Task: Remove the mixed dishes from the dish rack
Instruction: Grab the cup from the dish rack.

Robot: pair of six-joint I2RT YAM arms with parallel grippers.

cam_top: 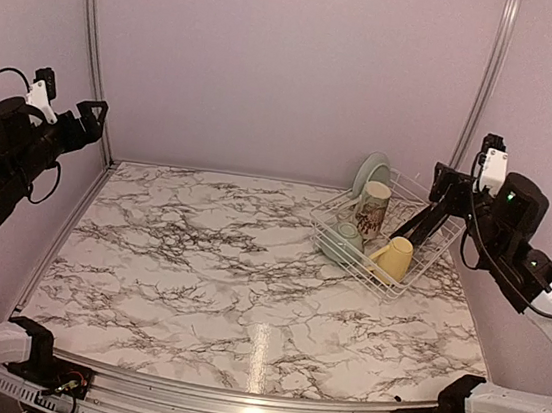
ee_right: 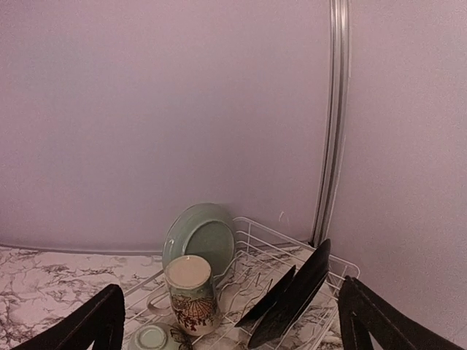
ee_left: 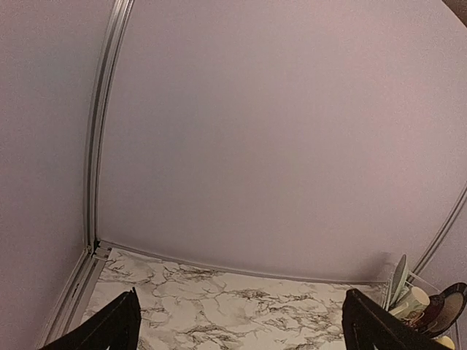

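The white wire dish rack (cam_top: 421,257) stands at the back right of the marble table. In it are an upturned yellow mug (cam_top: 394,258), an upturned cream printed mug (cam_top: 371,210), a pale-green bowl (cam_top: 345,237) and a pale-green plate (cam_top: 369,173) on edge. Two dark plates (cam_top: 417,226) lean on edge beside them. The right wrist view shows the rack (ee_right: 292,244), green plate (ee_right: 201,237), cream mug (ee_right: 191,292), bowl (ee_right: 153,339) and dark plates (ee_right: 303,284). My right gripper (cam_top: 438,181) (ee_right: 233,328) hovers open above the rack's far right end. My left gripper (cam_top: 96,114) (ee_left: 241,332) is open and empty, raised at the far left.
Pale walls with aluminium corner posts (cam_top: 93,43) (cam_top: 483,81) close in the table at the back and sides. A metal rail (cam_top: 252,405) runs along the near edge. The left wrist view shows the rack's dishes (ee_left: 416,299) at its lower right.
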